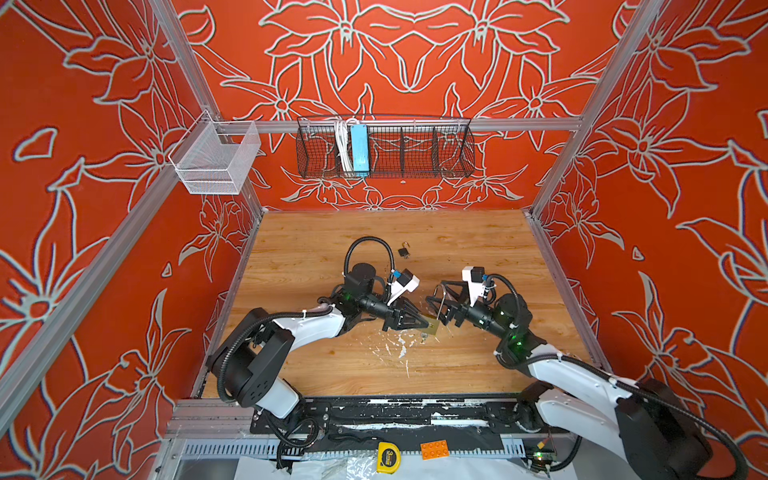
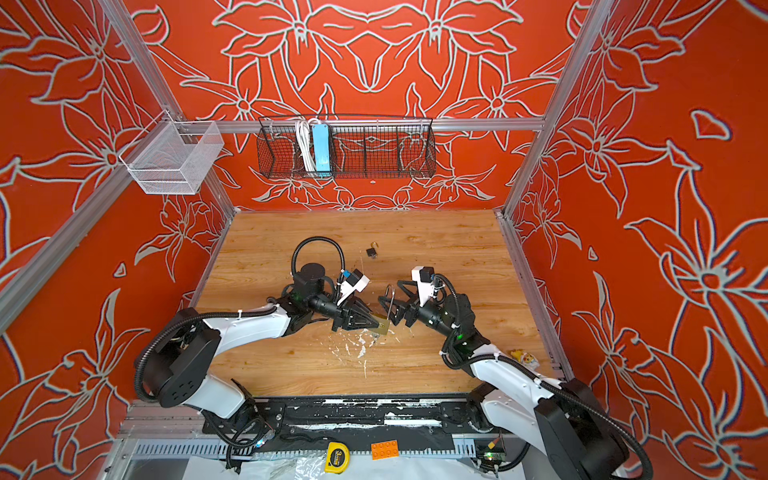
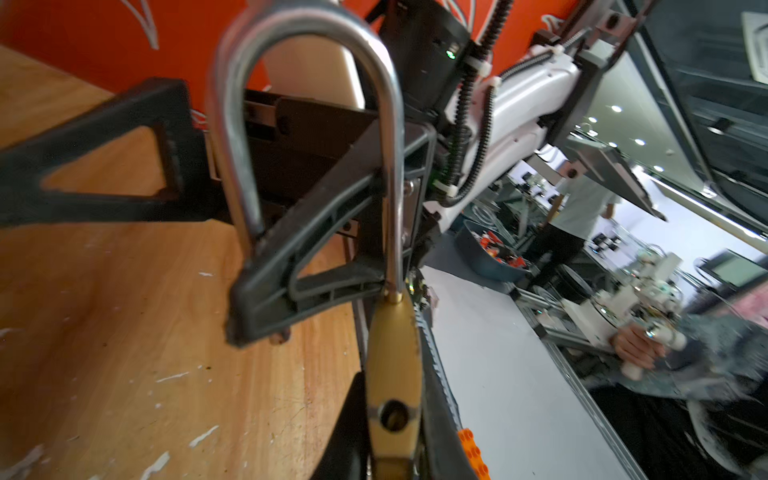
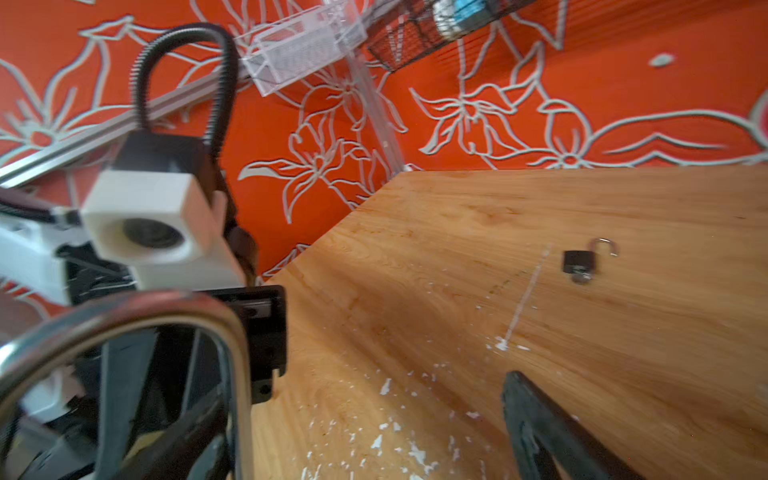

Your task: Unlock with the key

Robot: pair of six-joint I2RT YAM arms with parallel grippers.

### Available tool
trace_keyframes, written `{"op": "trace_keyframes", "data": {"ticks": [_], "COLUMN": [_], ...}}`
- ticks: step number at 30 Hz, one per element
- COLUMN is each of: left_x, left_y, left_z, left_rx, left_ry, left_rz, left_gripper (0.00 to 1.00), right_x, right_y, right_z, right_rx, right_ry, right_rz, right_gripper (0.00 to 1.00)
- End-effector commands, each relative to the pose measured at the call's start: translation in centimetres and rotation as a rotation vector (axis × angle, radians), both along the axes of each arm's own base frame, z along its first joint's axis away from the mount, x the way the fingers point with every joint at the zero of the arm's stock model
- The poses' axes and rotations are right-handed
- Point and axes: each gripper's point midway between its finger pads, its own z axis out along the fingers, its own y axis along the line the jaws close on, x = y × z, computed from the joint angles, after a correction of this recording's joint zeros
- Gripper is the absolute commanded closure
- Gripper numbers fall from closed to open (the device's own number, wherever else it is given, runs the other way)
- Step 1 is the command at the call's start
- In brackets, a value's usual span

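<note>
Brass padlock (image 3: 392, 353): body pinched in left tool (image 1: 424, 323); shackle (image 3: 392, 145) points toward right tool (image 1: 435, 309), spread wide; empty keyhole (image 3: 392, 414) faces away from right tool.

Brass padlock (image 1: 433, 328) — long silver shackle (image 3: 392, 166), keyhole (image 3: 392, 413) visible — held aloft, body clamped in left pincer (image 1: 427, 323).

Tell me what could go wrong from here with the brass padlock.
1. The open fingers of the right gripper stand at the shackle of the brass padlock; pulling away could snag it and tug the lock loose.
2. The left gripper holds the body alone, so a push on the long shackle may twist the lock in that grip.
</note>
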Motion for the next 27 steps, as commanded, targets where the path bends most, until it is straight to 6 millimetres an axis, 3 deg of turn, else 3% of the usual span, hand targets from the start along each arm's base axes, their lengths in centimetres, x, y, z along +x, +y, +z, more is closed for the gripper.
{"op": "trace_keyframes", "data": {"ticks": [1, 8, 11, 16, 22, 27], "left_x": [2.2, 5.7, 6.2, 4.8, 3.3, 1.1], "left_y": [0.1, 2.0, 3.3, 2.7, 2.2, 1.8], "left_z": [0.0, -1.0, -0.8, 0.1, 0.4, 1.8], "left_rx": [0.023, 0.088, 0.105, 0.079, 0.039, -0.032], "left_ry": [-0.079, -0.138, -0.187, -0.203, -0.211, -0.212], "left_rz": [0.171, 0.486, 0.574, 0.482, 0.383, 0.234], "left_gripper": [1.0, 1.0, 1.0, 1.0, 1.0, 1.0], "right_x": [2.2, 3.3, 3.8, 2.5, 1.4, 0.5], "right_y": [-2.6, -5.4, -5.5, -3.1, -2.3, -0.1], "right_z": [-0.4, -2.2, -3.1, -1.7, -0.2, 0.5], "right_rx": [-0.075, -0.138, -0.164, -0.047, -0.01, 0.037], "right_ry": [0.018, 0.076, 0.111, 0.024, -0.039, -0.047], "right_rz": [-0.202, -0.378, -0.395, -0.243, -0.165, -0.023], "right_gripper": [0.02, 0.02, 0.02, 0.02, 0.02, 0.02]}}
